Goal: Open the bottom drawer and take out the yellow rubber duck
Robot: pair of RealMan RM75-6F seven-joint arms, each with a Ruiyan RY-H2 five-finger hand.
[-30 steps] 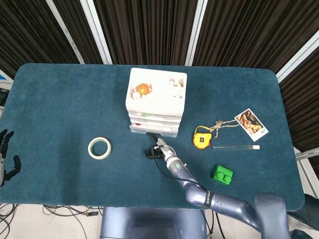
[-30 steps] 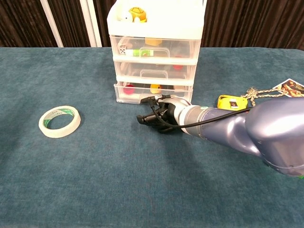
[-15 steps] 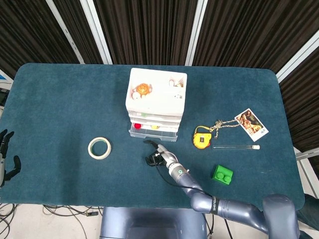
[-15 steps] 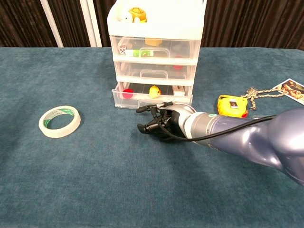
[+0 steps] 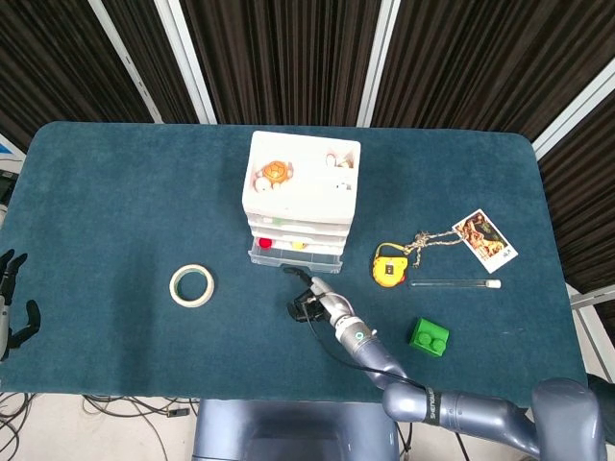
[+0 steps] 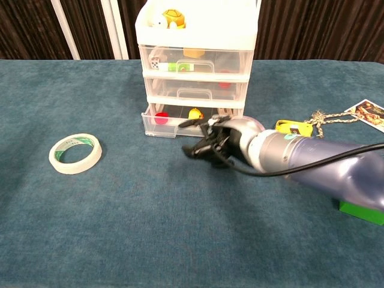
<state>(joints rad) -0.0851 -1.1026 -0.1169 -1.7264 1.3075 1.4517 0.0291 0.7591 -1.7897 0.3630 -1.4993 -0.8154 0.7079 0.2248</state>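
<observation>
the right hand (image 6: 211,142) sat low over the table (image 6: 120,228), just in front of the bottom drawer (image 6: 165,125) of the white drawer unit (image 5: 300,197). its forearm stretched back toward the robot's right side, lying nearly flat above the cloth. most of the fingers were curled in under the palm with nothing in them, while one fingertip (image 6: 185,123) reached forward to the drawer's front edge; whether it actually touched the edge could not be told. the drawer stood pulled partly out. the yellow rubber duck (image 6: 195,113) lay inside it, just beyond that extended fingertip, with a red ball (image 6: 160,117) further to the fingers' left in the same drawer. the left hand (image 5: 12,300) hung off the table's near left edge, well apart from everything, fingers spread and holding nothing.
</observation>
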